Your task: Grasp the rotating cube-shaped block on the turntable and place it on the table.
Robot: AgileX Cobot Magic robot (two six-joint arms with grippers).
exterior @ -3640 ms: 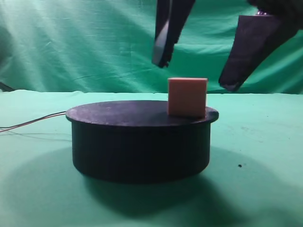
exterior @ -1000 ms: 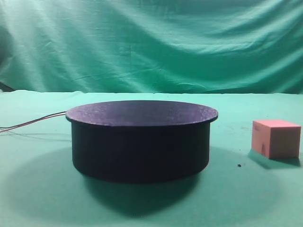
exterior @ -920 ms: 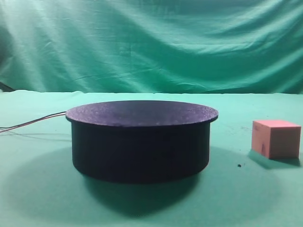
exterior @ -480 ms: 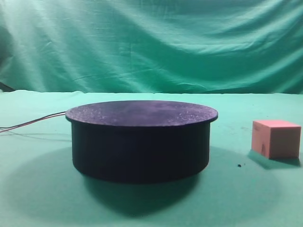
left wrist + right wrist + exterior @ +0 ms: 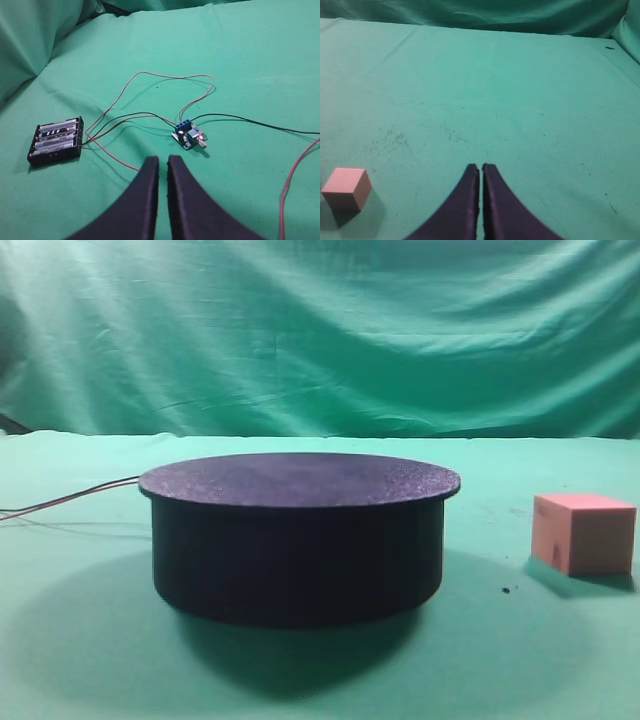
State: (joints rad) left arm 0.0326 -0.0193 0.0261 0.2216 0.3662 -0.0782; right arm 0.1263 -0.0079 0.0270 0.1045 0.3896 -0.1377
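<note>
The cube-shaped block (image 5: 584, 533) sits on the table (image 5: 560, 660) near its right edge, well apart from the turntable (image 5: 298, 535), whose top is bare, so the task looks done. The right gripper (image 5: 481, 172) hangs clenched and empty beside the block. Only the left wrist view shows the left gripper (image 5: 163, 165), closed on nothing, above a battery pack (image 5: 56, 140), a small circuit board (image 5: 189, 136) and wires (image 5: 150, 100).

Left pincer (image 5: 162, 167) fingers apparently closed, empty, right pincer (image 5: 480, 172) fingers pressed together, empty
</note>
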